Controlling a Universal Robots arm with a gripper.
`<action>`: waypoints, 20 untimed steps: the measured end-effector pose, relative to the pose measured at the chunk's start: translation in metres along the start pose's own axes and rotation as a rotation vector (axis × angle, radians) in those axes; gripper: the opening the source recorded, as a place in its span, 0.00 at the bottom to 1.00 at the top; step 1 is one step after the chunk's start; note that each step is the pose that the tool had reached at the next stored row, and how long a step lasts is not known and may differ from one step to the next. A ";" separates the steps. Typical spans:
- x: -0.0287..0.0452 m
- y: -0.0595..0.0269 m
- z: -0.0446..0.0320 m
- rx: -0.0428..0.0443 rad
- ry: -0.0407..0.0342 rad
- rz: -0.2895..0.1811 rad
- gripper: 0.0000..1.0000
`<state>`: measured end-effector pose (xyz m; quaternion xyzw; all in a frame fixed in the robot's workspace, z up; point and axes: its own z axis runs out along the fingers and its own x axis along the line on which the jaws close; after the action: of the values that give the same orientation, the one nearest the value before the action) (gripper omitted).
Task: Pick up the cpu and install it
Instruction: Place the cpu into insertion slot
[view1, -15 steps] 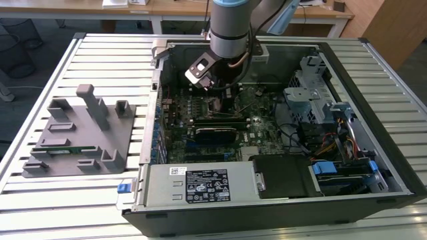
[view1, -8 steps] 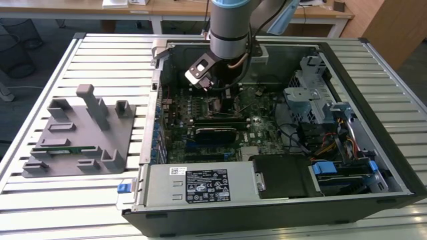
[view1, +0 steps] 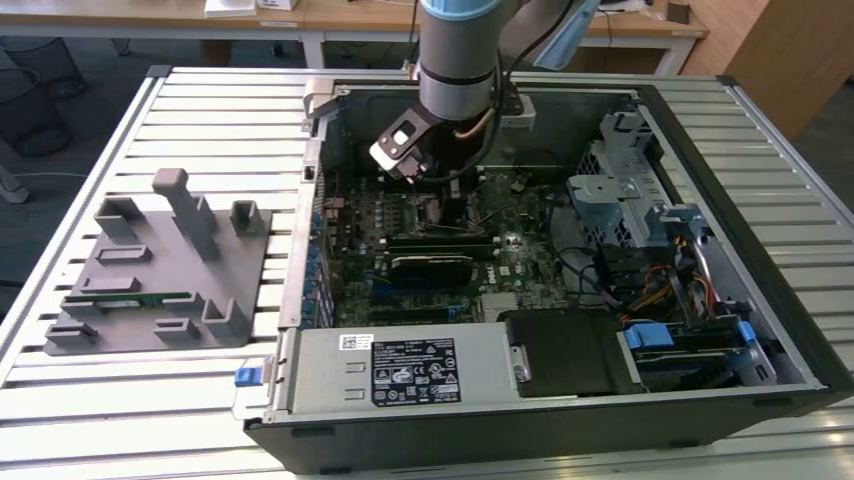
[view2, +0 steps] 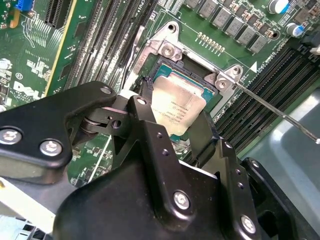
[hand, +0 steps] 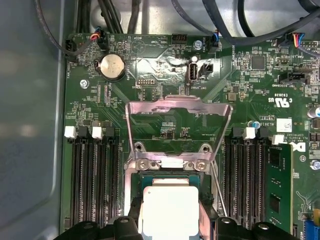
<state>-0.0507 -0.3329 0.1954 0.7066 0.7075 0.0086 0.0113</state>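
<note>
Down inside the open computer case (view1: 787, 330), the gripper (view2: 174, 116) has its two black fingers (view2: 143, 114) clamped on opposite edges of the cpu (view2: 177, 102) (hand: 170, 212), silvery top up, right over the black socket (view2: 200, 76) on the green motherboard (hand: 150, 75), beside the raised metal load plate (hand: 177, 106).

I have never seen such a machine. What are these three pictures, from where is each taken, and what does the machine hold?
It is a robot arm reaching into an open computer case on a slatted table. The exterior view looks from outside; both wrist views come from cameras on the arm. Its gripper clamps the cpu, a small silvery square, over the socket, whose metal frame stands open. On the exterior view's left, a grey holder carries a green memory stick.
</note>
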 end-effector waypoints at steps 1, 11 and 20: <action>0.0000 -0.0001 0.0004 0.0001 -0.0001 0.000 0.53; 0.0000 -0.0002 0.0031 0.0000 0.0000 -0.001 0.53; 0.0000 -0.0002 0.0033 -0.0001 0.0001 -0.001 0.60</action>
<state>-0.0508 -0.3329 0.1921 0.7062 0.7078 0.0087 0.0113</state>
